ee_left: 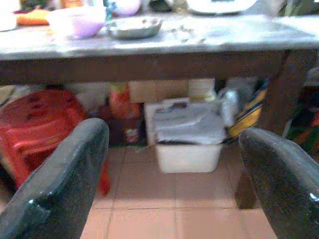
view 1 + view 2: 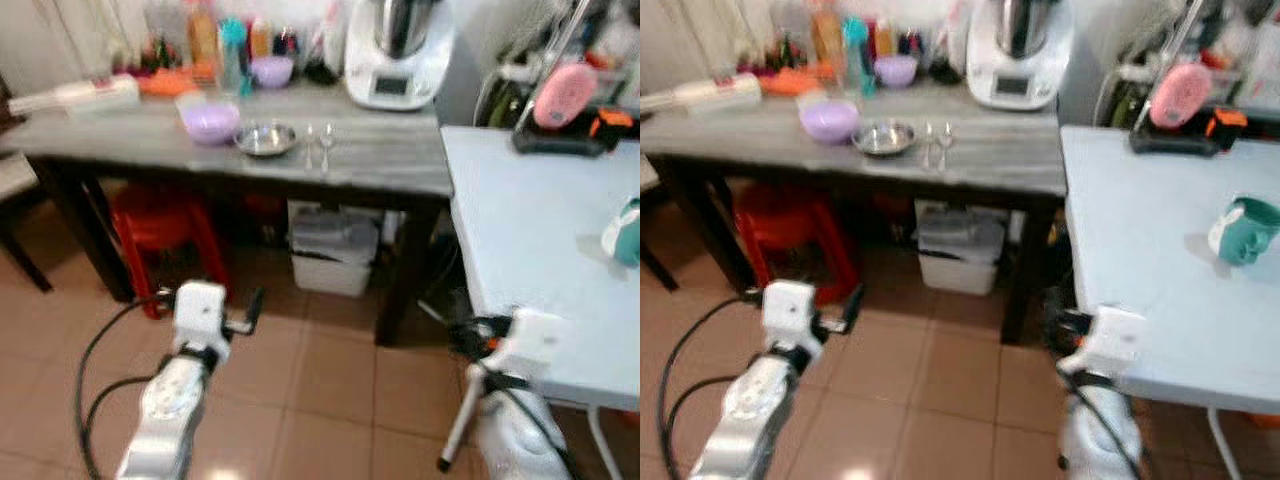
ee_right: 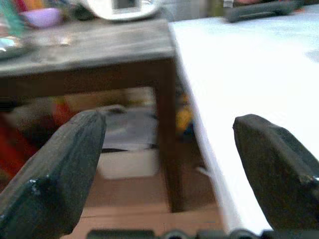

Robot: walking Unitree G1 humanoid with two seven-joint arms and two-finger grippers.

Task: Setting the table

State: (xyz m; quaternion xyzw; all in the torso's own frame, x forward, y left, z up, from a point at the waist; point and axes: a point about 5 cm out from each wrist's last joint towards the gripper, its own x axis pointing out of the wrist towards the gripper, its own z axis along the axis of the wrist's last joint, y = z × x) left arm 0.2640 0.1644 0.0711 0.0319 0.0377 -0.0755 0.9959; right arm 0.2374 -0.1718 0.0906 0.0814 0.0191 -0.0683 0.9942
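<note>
A purple bowl (image 2: 210,122), a shallow metal bowl (image 2: 266,138) and two spoons (image 2: 318,142) lie on the grey wooden table (image 2: 390,165) ahead of me. A second purple bowl (image 2: 271,70) stands further back among bottles. To the right is a white table (image 2: 530,230) with a teal mug (image 2: 1245,230) on it. My left gripper (image 1: 172,199) is open and empty, held at about table height and facing the grey table. My right gripper (image 3: 169,184) is open and empty too, level with the near corner of the white table.
Under the grey table stand a red stool (image 2: 160,225) and a white bin (image 2: 333,255). A white kitchen machine (image 2: 398,55) sits at the table's back right. A pink object on a black base (image 2: 565,100) rests at the far end of the white table. The floor is tiled.
</note>
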